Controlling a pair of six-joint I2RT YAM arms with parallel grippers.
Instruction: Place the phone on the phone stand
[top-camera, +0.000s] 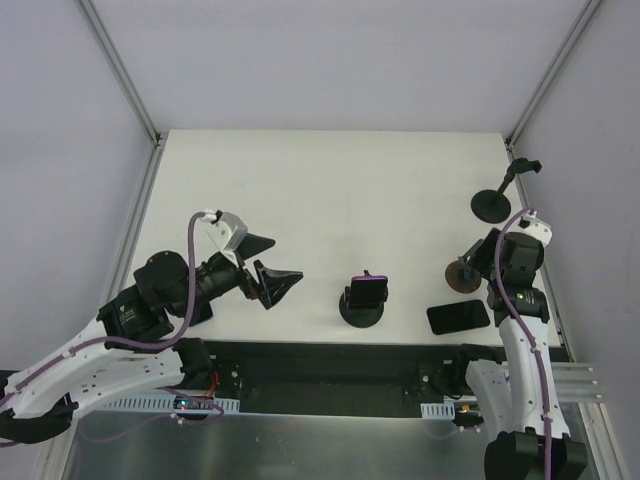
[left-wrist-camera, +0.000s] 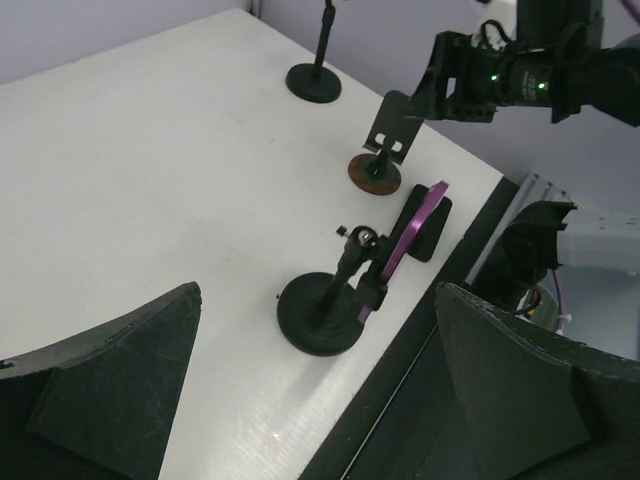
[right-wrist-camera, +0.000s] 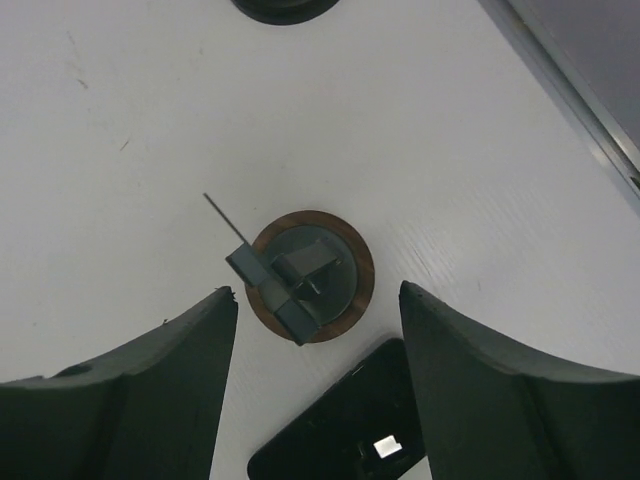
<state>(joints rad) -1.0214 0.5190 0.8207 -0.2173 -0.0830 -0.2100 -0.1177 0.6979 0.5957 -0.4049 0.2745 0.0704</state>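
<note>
A flat black phone (top-camera: 458, 316) lies on the table near the front right edge; in the right wrist view it (right-wrist-camera: 345, 425) lies just below my open fingers. A small phone stand with a round brown base (top-camera: 462, 275) stands empty beside it, also seen in the right wrist view (right-wrist-camera: 310, 275). My right gripper (top-camera: 472, 262) hovers open above that stand and holds nothing (right-wrist-camera: 315, 300). A phone in a purple case (top-camera: 368, 290) rests on a black round-based stand (left-wrist-camera: 320, 318) at the front centre. My left gripper (top-camera: 285, 258) is open and empty to its left (left-wrist-camera: 318, 290).
A black round base with a thin upright pole (top-camera: 493, 205) stands at the back right, also in the left wrist view (left-wrist-camera: 315, 80). The table's black front edge strip (top-camera: 330, 352) runs just in front of the phones. Walls enclose the table's sides.
</note>
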